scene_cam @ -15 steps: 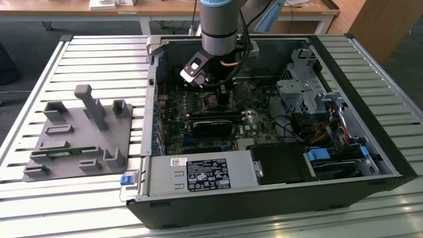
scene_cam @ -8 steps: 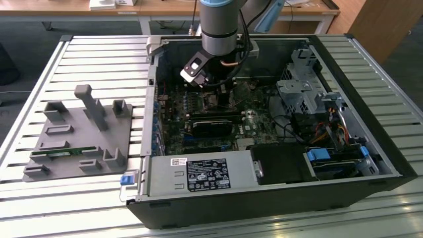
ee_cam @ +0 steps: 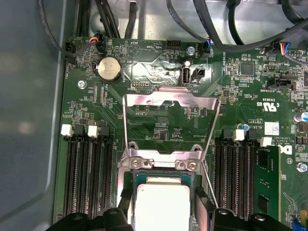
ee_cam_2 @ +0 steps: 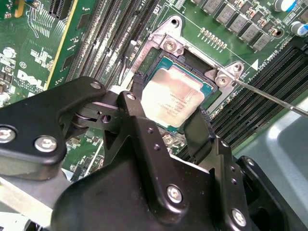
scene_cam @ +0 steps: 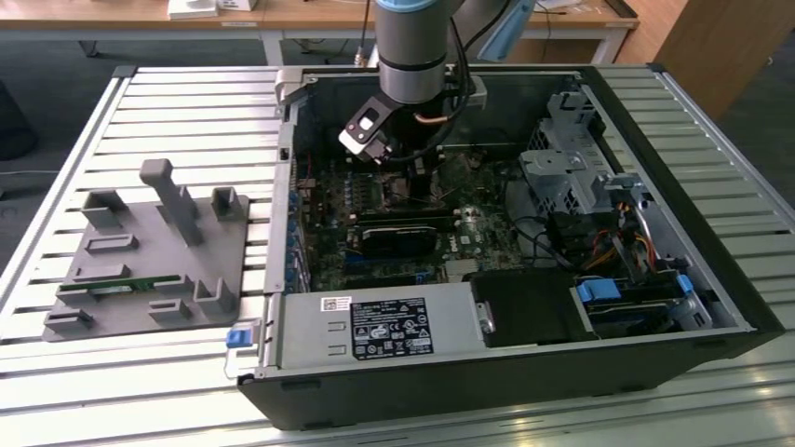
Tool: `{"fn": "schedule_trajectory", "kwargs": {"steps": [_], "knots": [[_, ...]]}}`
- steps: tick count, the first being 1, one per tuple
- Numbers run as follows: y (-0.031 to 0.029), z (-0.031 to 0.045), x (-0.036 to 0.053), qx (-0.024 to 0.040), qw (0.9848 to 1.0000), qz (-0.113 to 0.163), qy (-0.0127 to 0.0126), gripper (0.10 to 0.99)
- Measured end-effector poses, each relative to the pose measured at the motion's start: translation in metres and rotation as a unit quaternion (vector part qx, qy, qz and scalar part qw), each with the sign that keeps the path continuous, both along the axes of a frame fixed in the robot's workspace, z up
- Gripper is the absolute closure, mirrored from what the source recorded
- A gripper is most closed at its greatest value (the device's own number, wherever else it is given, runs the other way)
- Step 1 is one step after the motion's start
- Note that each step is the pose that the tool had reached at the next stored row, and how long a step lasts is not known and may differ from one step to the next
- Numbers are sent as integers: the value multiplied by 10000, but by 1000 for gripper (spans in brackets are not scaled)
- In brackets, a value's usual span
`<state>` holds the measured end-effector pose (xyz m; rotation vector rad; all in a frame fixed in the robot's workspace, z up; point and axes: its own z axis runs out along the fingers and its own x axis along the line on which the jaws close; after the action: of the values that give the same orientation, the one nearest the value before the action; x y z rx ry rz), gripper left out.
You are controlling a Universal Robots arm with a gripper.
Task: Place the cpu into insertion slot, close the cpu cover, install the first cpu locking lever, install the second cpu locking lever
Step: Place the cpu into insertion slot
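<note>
- Step in hand, as I read it: seating the cpu (ee_cam_2: 171, 94) in the socket (ee_cam_2: 169, 44). Cover and levers are not done yet.
- My gripper (ee_cam_2: 168, 103) is fully open, set to about chip width. One finger (ee_cam_2: 137, 98) sits by one edge of the chip and its mate by the opposite edge. Neither is closed on it, so I don't call it holding the cpu.
- The cpu lies between my fingertips, in the socket recess. Its silver top looks level and square to the socket. I cannot tell if it has bottomed out.
- To do this well:
  - Keep the chip flat and move it straight down, with no sideways sliding (the contacts under it won't forgive a scrape).
  - Leave it only once it rests evenly all round.
  - Move with care, because the socket walls are just beside both fingers.
- Just past my fingertips is the hinge bracket (ee_cam: 161, 163) with its two screws.
- Running off from a socket corner near one finger is a locking lever (ee_cam_2: 269, 96). It is a thin rod, unlatched, and a snag risk.
- Either side of me, memory slots (ee_cam: 89, 178) flank the socket.
- Beyond the bracket, the cpu cover (ee_cam: 183, 96) is swung open and well off the chip, with bare board showing through its open centre.
- Farther out, past the cover, is a coin cell (ee_cam: 109, 69).
- Farthest, outside the case (scene_cam: 497, 382) and well apart from me, is a grey fixture tray (scene_cam: 149, 251), on the exterior view's left.
</note>
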<state>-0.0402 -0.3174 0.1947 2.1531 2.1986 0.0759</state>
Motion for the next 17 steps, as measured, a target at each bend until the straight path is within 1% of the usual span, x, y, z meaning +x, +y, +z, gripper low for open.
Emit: {"fn": "schedule_trajectory", "kwargs": {"steps": [7,10,11,12,13,14,16,17], "knots": [[0,35,0,0,10000,0,0,475],[0,63,0,0,10000,0,1,475],[0,76,1,0,10000,0,5,475],[0,91,4,0,10000,0,14,486],[0,100,8,0,10000,0,25,553],[0,108,14,2,10000,0,38,553],[0,120,28,2,10000,-1,65,671],[0,126,33,2,10000,-1,77,671]]}}
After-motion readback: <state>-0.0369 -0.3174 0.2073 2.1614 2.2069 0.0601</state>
